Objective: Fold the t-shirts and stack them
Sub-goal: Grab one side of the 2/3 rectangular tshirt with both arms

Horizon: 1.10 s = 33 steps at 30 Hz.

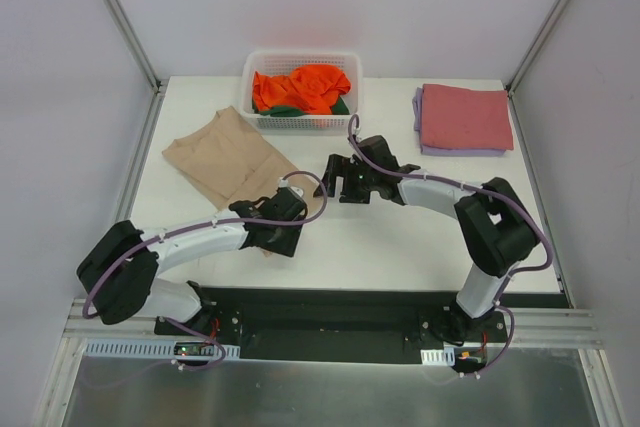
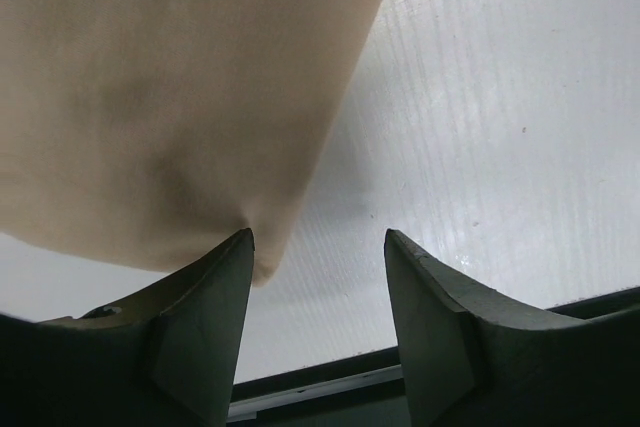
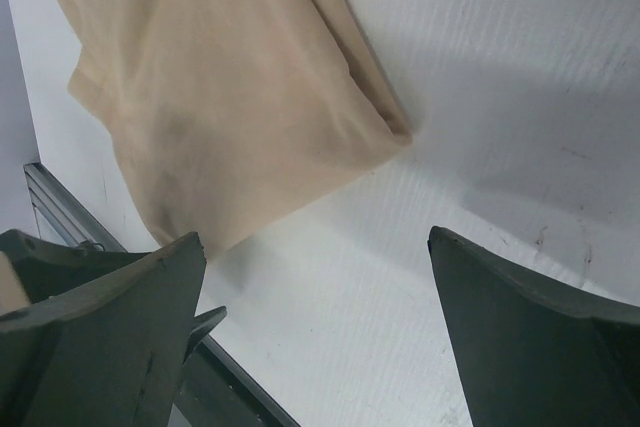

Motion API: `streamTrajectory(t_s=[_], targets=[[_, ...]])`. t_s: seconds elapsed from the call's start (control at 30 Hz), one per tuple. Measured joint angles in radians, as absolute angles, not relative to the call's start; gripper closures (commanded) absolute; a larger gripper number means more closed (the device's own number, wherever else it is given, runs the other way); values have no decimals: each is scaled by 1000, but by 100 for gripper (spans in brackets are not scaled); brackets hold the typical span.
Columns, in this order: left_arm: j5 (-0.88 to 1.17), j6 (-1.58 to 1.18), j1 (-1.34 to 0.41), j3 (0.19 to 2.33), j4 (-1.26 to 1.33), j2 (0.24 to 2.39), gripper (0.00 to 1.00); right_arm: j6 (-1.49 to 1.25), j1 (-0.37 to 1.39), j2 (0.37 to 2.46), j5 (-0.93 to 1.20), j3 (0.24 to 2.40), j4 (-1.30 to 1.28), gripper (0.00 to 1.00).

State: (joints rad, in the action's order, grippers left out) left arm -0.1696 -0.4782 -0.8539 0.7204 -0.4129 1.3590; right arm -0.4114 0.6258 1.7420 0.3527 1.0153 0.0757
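You have the table (image 1: pixel 400 237) with the beige shirt (image 1: pixel 228 159) lying partly folded on its left side, near the basket (image 1: pixel 300 65). The basket holds the orange shirt (image 1: pixel 300 87) and the green shirt (image 1: pixel 285 110), both crumpled. Two folded shirts sit stacked at the far right, pink (image 1: pixel 465 115) on lavender (image 1: pixel 420 107).

Left gripper (image 2: pixel 318 247): fingers spread, one fingertip touching the beige shirt's near corner, nothing pinched. Right gripper (image 3: pixel 315 247): fingers spread wide, empty, hovering just beside the shirt's right folded edge.

The cloth looks thin, light and limp, so expect sag and drag. Take hold at corners or a doubled edge, pinching both layers.
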Motion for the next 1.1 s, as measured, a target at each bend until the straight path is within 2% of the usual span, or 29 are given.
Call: streamTrajectory(t_s=[0.27, 0.4, 0.5, 0.67, 0.83, 0.9, 0.93, 1.1], targets=[[-195, -463, -854, 746, -450, 1262, 47, -411, 625, 1758, 361, 1016, 75, 4], [-222, -472, -854, 746, -467, 1285, 52, -411, 625, 1760, 365, 1017, 76, 4], [-245, -485, -854, 741, -470, 1336, 60, -411, 625, 1765, 366, 1019, 76, 4], [-249, -497, -854, 744, -480, 1436, 66, -412, 625, 1773, 366, 1023, 76, 4], [-256, -509, -858, 757, -482, 1457, 83, -417, 625, 1789, 366, 1025, 77, 2], [-270, -514, -862, 758, -485, 1461, 97, -427, 625, 1802, 368, 1034, 77, 1], [-279, -516, -865, 759, -487, 1463, 100, -432, 625, 1811, 370, 1042, 77, 4], [-306, -524, -885, 771, -501, 1477, 100, -463, 625, 1864, 383, 1090, 80, 16]])
